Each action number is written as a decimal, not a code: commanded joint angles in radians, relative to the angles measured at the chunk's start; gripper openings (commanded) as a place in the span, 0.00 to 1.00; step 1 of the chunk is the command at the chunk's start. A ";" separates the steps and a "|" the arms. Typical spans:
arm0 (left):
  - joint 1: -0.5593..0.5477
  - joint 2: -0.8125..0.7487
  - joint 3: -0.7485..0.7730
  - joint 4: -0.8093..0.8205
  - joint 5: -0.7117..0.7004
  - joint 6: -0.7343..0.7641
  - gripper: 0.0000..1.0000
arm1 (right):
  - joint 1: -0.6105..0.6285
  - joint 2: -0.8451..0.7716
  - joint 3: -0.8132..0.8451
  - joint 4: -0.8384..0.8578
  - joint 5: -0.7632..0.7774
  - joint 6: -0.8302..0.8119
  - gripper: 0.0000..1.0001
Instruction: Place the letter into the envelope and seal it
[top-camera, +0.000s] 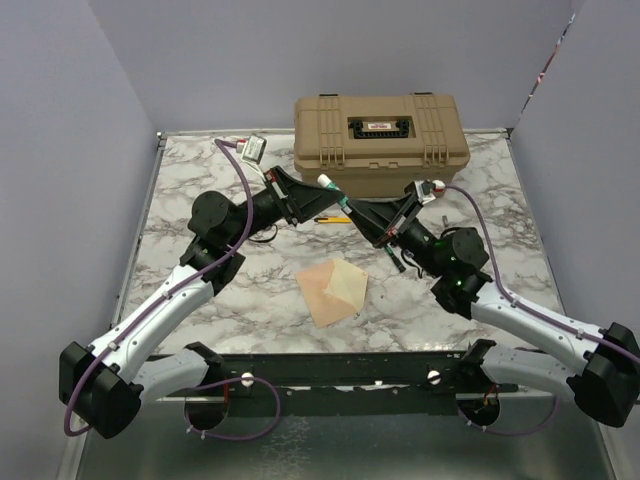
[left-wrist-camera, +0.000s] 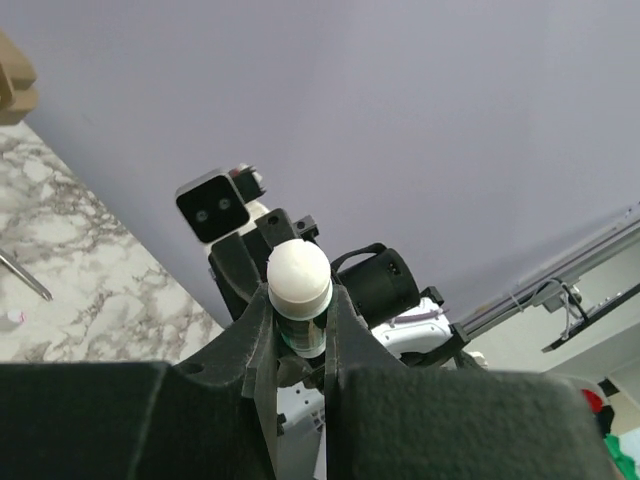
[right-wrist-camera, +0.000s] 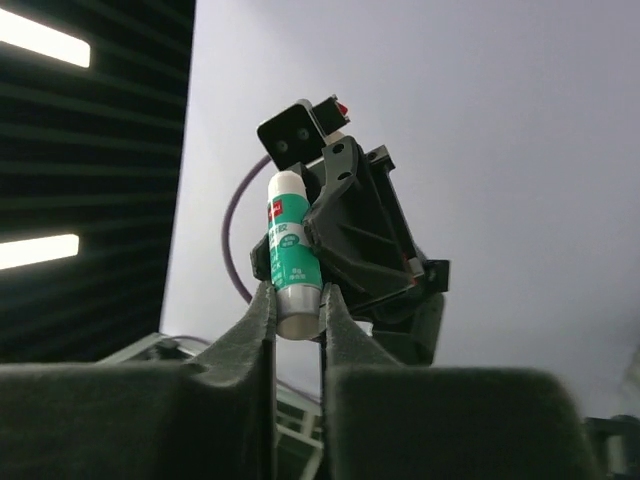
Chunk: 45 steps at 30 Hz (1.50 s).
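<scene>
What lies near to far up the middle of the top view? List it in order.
envelope → yellow utility knife → glue stick → tan case

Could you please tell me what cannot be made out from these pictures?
- Top view: whether the letter is inside the envelope; its own paper hides that.
- Left wrist view: the glue stick body, covered by the left end effector.
- Right wrist view: the stick's label text, blurred.
</scene>
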 joint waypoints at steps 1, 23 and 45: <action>0.020 -0.029 0.028 0.147 -0.010 0.133 0.00 | -0.005 0.013 0.013 0.148 0.032 0.167 0.23; 0.019 0.045 0.071 -0.026 -0.007 -0.094 0.00 | 0.006 -0.062 0.235 -0.394 -0.083 -1.432 0.58; 0.019 0.031 0.082 -0.051 0.034 -0.039 0.00 | 0.004 0.007 0.255 -0.392 0.053 -1.030 0.01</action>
